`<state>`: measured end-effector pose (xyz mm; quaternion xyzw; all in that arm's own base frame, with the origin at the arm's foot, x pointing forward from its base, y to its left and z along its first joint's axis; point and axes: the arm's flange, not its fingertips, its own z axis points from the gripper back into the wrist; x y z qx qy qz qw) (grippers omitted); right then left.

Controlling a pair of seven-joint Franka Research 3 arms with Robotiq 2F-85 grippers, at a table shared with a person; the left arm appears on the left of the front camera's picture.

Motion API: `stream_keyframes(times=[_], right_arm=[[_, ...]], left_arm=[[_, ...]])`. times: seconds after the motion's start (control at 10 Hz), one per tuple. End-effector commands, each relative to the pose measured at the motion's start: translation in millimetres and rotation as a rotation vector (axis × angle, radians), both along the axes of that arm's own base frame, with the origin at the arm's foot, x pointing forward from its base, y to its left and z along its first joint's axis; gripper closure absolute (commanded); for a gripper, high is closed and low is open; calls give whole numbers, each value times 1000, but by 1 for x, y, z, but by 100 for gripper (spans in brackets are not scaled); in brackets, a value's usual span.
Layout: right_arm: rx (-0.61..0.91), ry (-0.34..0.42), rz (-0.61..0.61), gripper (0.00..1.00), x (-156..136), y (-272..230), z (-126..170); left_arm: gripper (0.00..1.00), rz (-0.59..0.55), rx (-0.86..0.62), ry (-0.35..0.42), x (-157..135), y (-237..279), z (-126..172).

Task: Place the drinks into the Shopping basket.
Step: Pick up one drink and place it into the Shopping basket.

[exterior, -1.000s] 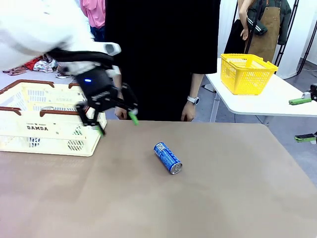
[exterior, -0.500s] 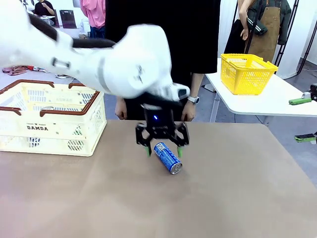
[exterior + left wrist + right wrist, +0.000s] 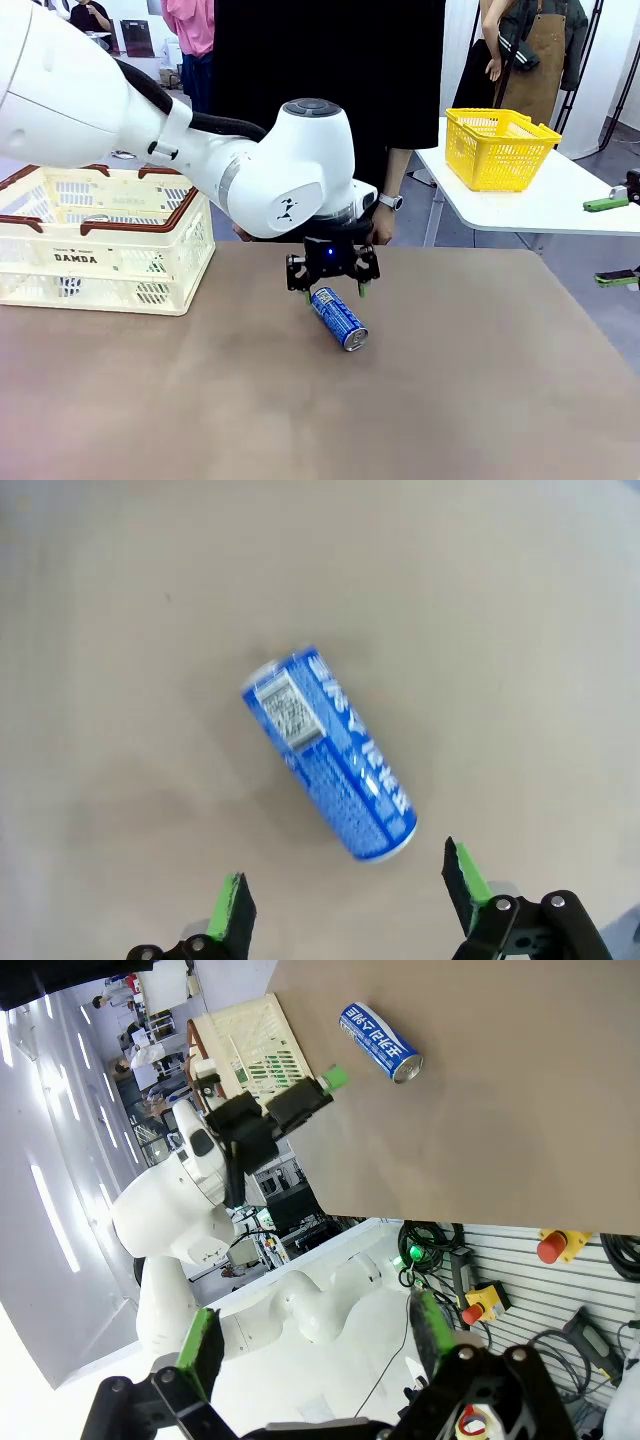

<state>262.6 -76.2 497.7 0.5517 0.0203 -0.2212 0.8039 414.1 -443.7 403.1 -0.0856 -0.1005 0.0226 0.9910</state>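
While left gripper [image 3: 333,292] hangs wide open, empty, blue can [image 3: 339,318] lies sideways, silver end twd robot's right.

"DAMDA" stands in dark capitals on the near side of the cream shopping basket [image 3: 100,255]. The blue drink can [image 3: 330,766] carries white lettering, too blurred to read with confidence.

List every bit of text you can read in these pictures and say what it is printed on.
"DAMDA": on the near side of the cream shopping basket.
White lettering along the blue can lying on the table: blurred, too unclear to read.
Grey panel of fine print on that can: too small to read.
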Motion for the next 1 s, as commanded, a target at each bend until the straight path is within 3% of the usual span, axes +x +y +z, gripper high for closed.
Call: stream_keyframes(times=[0.0, 0.1, 0.7, 0.9], right_arm=[[26, -14, -1, 0, 2, 1, 3], [26, -14, -1, 0, 2, 1, 3], [26, -14, -1, 0, 2, 1, 3], [26, -14, -1, 0, 2, 1, 3]], left_arm=[[0, 26, -3, 101, 13, -11, -5], [0, 0, 0, 0, 0, 0, 0], [0, 4, -7, 17, 2, -8, 0], [0, 124, 41, 85, 16, -17, -6]])
